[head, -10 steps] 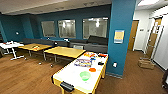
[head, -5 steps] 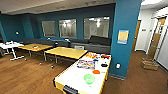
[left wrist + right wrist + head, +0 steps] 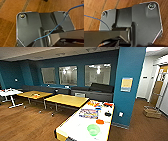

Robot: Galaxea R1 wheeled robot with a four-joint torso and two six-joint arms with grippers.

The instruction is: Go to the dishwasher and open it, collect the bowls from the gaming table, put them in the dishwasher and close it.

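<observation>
Green plastic first: the larger bowl [image 3: 93,129] sits on my white-topped counter [image 3: 72,128], close to its near end and toward the right edge. Just beyond it, apart, lies the flatter orange-red bowl [image 3: 100,121], also by the right edge. Farther along the white top are a colourful printed sheet [image 3: 88,113], a small black object [image 3: 108,114] and bright clutter at the far end. Yellow wood-topped tables [image 3: 67,100] stand to the left, a teal pillar [image 3: 130,84] to the right. Whether my hands are apart or together, I cannot tell; wooden floor [image 3: 8,15] lies under both wrists.
</observation>
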